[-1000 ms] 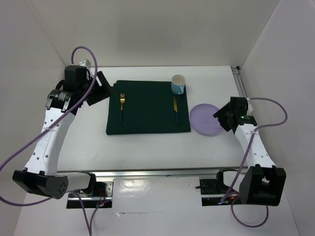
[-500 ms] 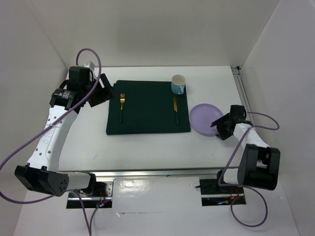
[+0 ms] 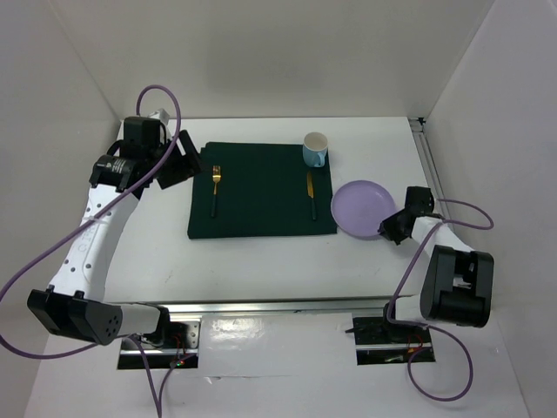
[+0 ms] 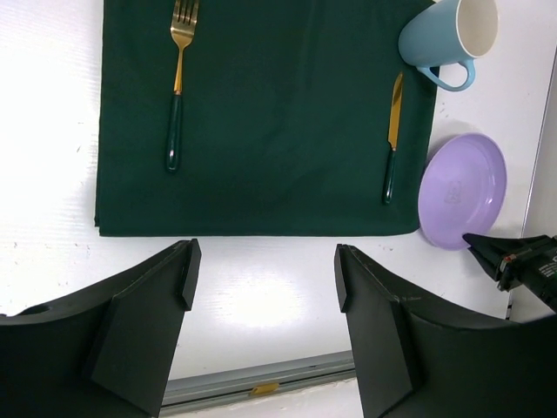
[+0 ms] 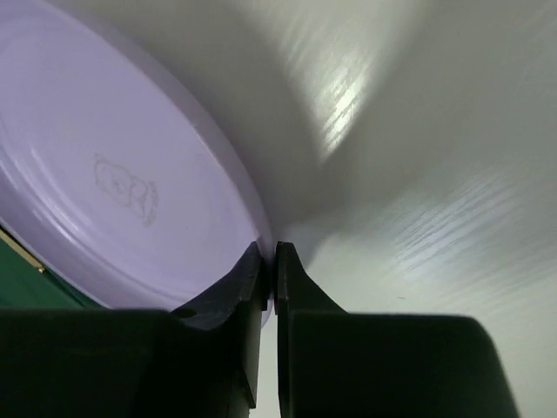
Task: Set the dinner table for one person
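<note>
The white table (image 3: pixel 261 261) spreads under and all round the dark green mat (image 3: pixel 261 196). The purple plate (image 3: pixel 359 209) sits off the mat's right edge, its inner rim at or just over the cloth. A mug (image 3: pixel 315 150) stands on the mat's far right corner. To do this step well, carry the plate level and low to the mat's middle, between fork (image 3: pixel 215 187) and knife (image 3: pixel 310 193). The right tool (image 5: pixel 270 261) is pinched narrow on the plate's outer rim. The left tool (image 4: pixel 265 257) hangs wide and empty off the mat's far left corner.
</note>
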Action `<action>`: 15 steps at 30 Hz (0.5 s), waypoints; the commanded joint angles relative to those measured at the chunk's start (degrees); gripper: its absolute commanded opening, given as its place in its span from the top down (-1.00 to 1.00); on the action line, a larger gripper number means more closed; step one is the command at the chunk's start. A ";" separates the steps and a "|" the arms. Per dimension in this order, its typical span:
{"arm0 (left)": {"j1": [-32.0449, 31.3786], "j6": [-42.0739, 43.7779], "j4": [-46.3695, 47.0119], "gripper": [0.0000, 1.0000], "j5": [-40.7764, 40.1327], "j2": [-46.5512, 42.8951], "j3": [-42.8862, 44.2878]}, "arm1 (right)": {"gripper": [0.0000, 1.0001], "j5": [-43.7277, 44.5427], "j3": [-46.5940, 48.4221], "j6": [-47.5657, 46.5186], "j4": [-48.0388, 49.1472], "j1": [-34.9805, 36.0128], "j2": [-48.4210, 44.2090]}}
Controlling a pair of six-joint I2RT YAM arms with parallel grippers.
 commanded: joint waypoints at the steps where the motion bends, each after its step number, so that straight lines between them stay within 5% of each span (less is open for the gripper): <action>1: -0.21 1.20 0.42 -0.61 0.72 0.16 2.94 | 0.99 4.54 3.80 -2.01 -1.44 -0.38 -4.42; 10: -0.21 1.20 0.42 -0.61 0.72 0.69 3.48 | 1.00 2.62 16.19 -8.25 -2.77 1.98 -14.62; 15: -0.21 1.20 -0.19 -0.61 -0.08 0.69 3.48 | 1.00 0.05 31.36 -9.92 -5.93 17.83 -4.36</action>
